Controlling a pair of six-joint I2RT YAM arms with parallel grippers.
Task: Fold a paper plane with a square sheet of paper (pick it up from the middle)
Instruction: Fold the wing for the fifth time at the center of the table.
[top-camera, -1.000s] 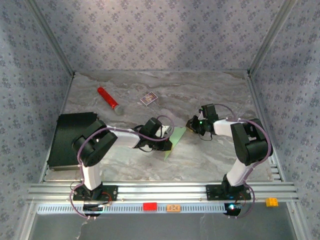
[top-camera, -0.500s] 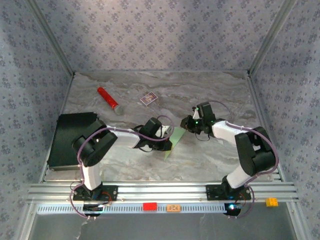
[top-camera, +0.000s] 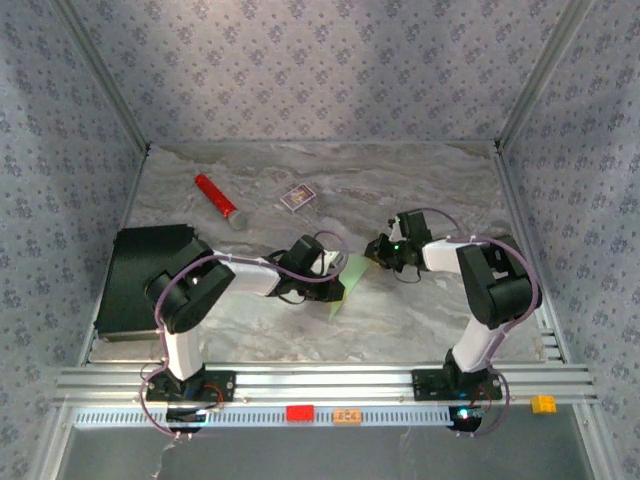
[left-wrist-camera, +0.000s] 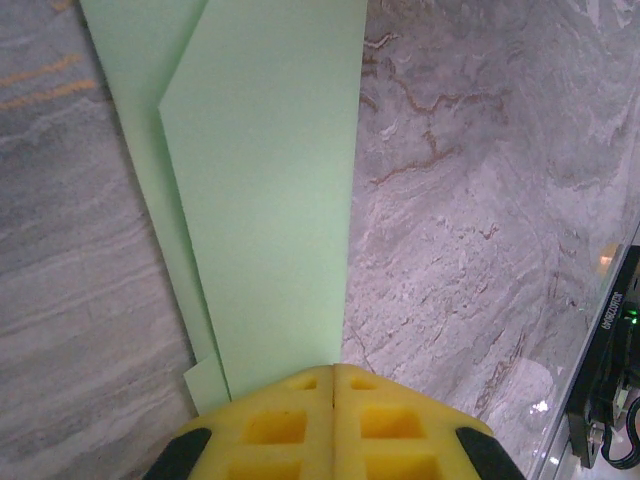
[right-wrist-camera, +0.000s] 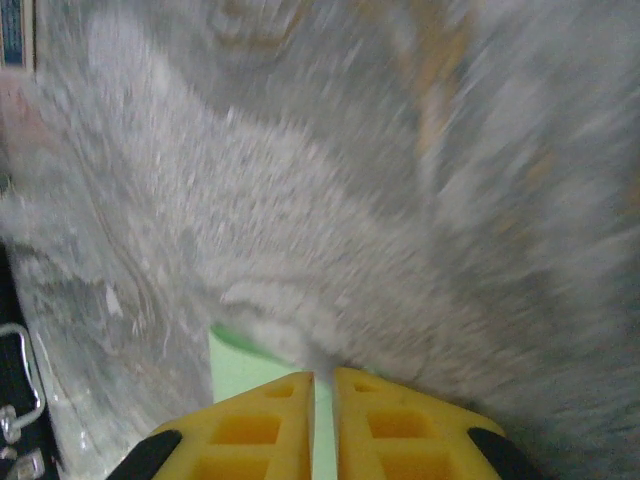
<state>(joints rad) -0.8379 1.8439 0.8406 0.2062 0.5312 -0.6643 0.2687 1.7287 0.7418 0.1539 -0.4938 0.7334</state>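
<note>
Your paper (left-wrist-camera: 268, 190), pale green, folded into long narrow layered strip, flat on marble, centre of the top frame (top-camera: 345, 283)

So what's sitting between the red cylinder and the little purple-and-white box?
Nothing: in the top view the stretch from the red cylinder to the box is bare marbled table.

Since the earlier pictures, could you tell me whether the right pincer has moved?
Yes. The right pincer, measured against the purple box, swung left toward the green paper, then barely shifted.
</note>
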